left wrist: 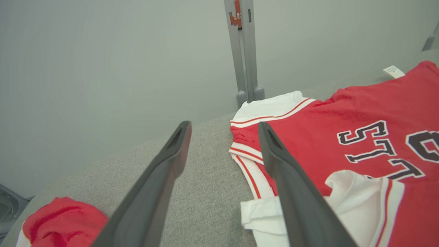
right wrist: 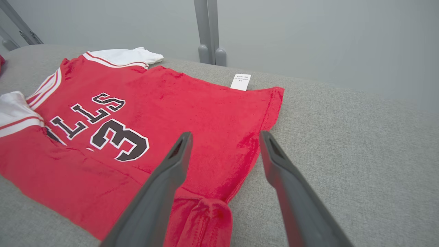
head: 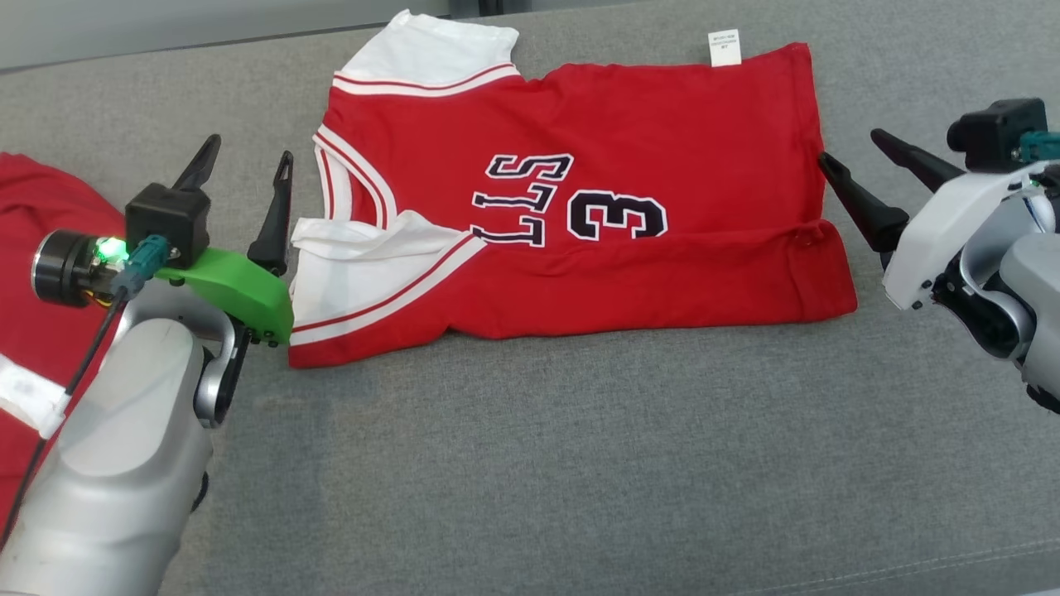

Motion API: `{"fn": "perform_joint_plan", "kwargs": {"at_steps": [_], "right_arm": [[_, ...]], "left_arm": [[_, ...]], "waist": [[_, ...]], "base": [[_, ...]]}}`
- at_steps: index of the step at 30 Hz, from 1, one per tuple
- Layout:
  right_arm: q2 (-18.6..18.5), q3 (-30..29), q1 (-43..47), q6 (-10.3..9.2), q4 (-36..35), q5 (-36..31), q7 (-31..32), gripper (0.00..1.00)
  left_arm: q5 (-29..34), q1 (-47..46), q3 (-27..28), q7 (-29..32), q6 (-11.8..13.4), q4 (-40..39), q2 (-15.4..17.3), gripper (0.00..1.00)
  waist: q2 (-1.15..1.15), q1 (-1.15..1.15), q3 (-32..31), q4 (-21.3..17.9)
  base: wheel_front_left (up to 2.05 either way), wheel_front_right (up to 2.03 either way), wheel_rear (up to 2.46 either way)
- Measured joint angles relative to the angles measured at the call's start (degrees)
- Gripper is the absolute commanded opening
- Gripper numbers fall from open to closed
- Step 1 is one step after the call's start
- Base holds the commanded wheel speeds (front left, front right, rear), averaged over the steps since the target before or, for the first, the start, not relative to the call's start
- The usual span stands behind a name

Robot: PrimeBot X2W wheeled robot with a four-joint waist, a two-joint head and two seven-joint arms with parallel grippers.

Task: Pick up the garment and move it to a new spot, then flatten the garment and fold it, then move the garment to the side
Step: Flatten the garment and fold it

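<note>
Jaws on both sides stand released and hold nothing: the left gripper hovers at the collar end of the red jersey and the right gripper at its hem end. The jersey lies flat on the grey upholstered surface, its long axis running left to right across the head view, with the white sleeves and neckline toward the robot's left and the hem toward its right. The dark lettering and the number 3 face up. The near long edge is folded up over the body, and the fold bunches at the hem corner. A white label sticks out past the far edge, close to where the surface meets the pale wall and a grey post. The left gripper's inner finger seems to sit just beside the near sleeve, though whether it touches is hard to tell. A second red garment lies well to the left. Wide bare fabric stretches between the jersey and the robot, and more lies beyond the hem.
</note>
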Motion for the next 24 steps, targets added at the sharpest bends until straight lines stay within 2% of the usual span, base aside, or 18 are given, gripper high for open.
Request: {"fn": "perform_joint_plan", "kwargs": {"at_steps": [4, 7, 9, 11, 15, 19, 24], "right_arm": [[1.0, -5.5, 3.3, -0.01, 0.7, -2.4, -3.1, 1.00], [2.5, -19.0, 6.4, 0.00, -2.7, -9.1, -3.3, 1.00], [4.9, -30.2, 12.2, -0.01, -5.7, -13.9, -3.3, 1.00], [7.1, -38.6, 19.0, -0.01, -8.8, -19.8, -3.3, 1.00], [14.9, -52.4, 30.8, -0.04, -16.5, -30.2, -3.3, 1.00], [21.1, -57.9, 39.0, 0.00, -22.0, -37.5, -3.3, 1.00], [22.5, -61.9, 44.1, -0.04, -25.4, -42.1, -3.3, 1.00]], "left_arm": [[-3.6, 4.5, 6.0, -0.8, 3.1, -5.6, -2.2, 1.00], [-3.9, 9.0, 11.2, -1.0, 5.1, -13.8, -4.0, 1.00], [-2.4, 13.1, 13.6, -1.1, 5.7, -18.6, -5.4, 1.00], [-0.2, 16.6, 14.9, -1.1, 6.4, -21.2, -6.9, 1.00], [3.7, 21.4, 17.6, -1.1, 6.7, -24.9, -10.2, 1.00], [7.5, 25.9, 19.8, -1.1, 5.9, -26.4, -13.1, 1.00], [10.4, 30.9, 21.9, -1.1, 4.1, -26.2, -15.5, 1.00]], "waist": [[0.00, 0.00, -2.3, 0.1], [0.00, 0.00, -3.8, 0.1], [0.00, 0.00, -4.9, 0.1], [0.00, 0.00, -5.7, 0.2], [0.00, 0.00, -7.3, 0.6], [0.00, 0.00, -8.5, 0.9], [0.00, 0.00, -9.2, 0.8]], "base": [[0.00, 0.00, 0.00], [0.00, 0.00, 0.00], [0.00, 0.00, 0.00], [0.00, 0.00, 0.00], [0.00, 0.00, 0.00], [0.00, 0.00, 0.00], [0.00, 0.00, 0.00]]}}
